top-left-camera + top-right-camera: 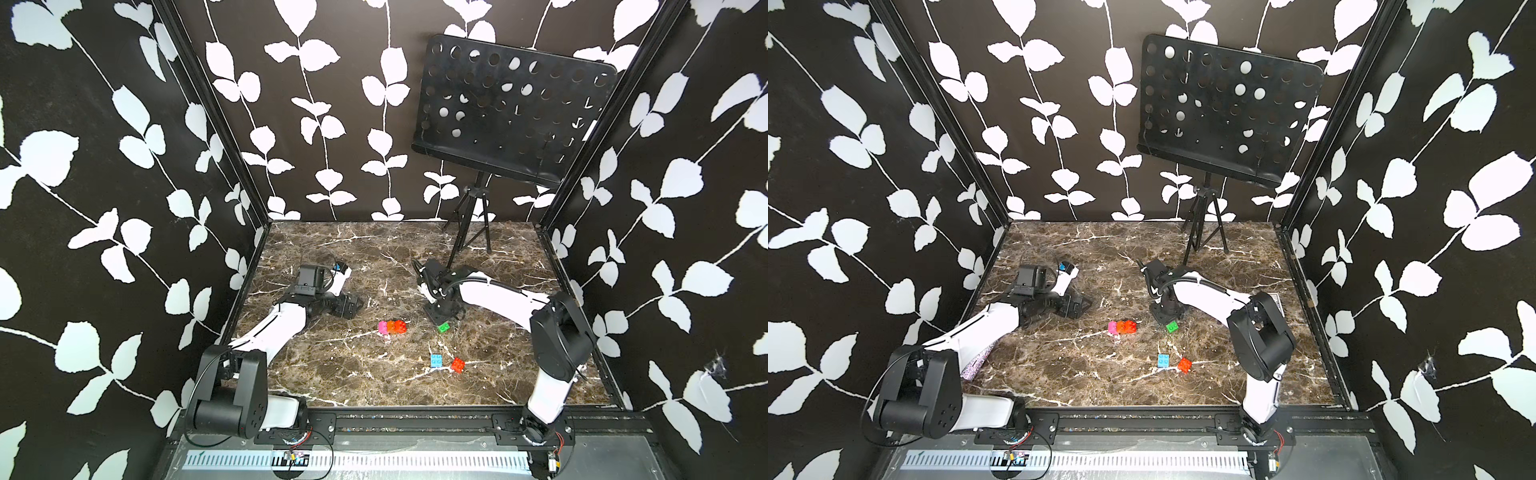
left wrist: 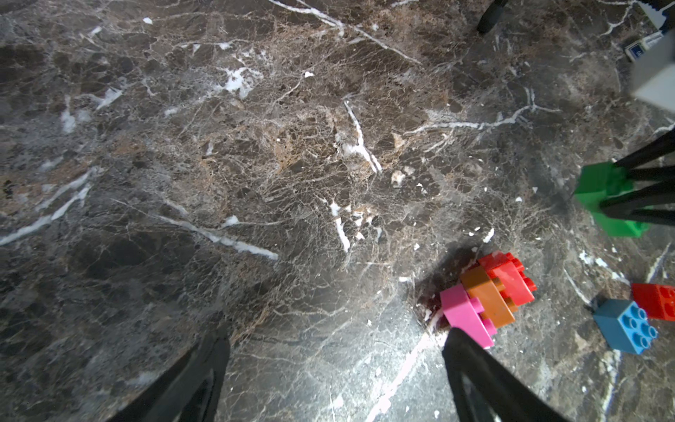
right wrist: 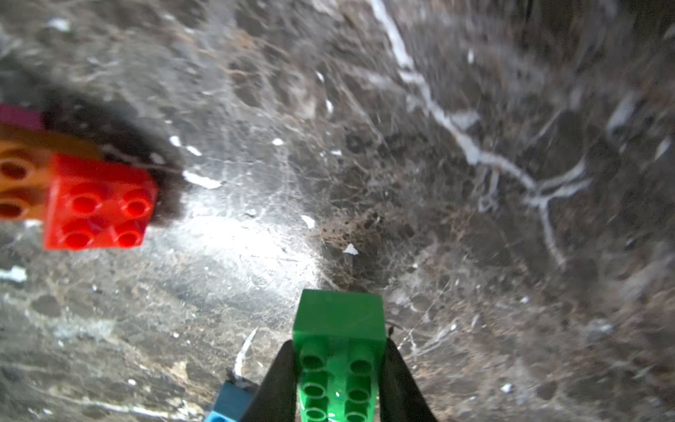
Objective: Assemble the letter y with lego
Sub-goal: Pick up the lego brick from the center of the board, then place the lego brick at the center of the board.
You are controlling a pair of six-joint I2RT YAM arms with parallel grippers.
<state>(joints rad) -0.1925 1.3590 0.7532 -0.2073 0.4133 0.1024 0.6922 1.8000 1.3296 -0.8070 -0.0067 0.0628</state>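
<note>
We are pinching the long green brick (image 3: 339,318) with our right hand (image 3: 339,350). The two dark fingers are pressing on its long sides, and its studded face is pointing up toward the wrist camera. In both top views this brick is sitting a little right of the middle of the marble-patterned desk (image 1: 374,386), with one end sticking out from under the hand. We are not able to tell whether it is touching the desk or hanging just above it.

We are keeping our left hand (image 2: 336,334) spread wide and gripping nothing, low over the desk toward the left edge, with bare marble showing between its fingers.

Three bricks are lying joined in a short row, studs up, near the middle of the desk: a pink brick (image 2: 464,314), an orange brick (image 2: 485,296) and a red brick (image 2: 507,274). The red end is facing the green brick, with a gap between them. The pink end is lying just beside one left fingertip.

A light blue brick (image 1: 436,360) and a second red brick (image 1: 457,365) are resting studs up, almost touching, nearer the front edge and right of centre.

A black music stand (image 1: 507,108) is standing by the far right corner.
</note>
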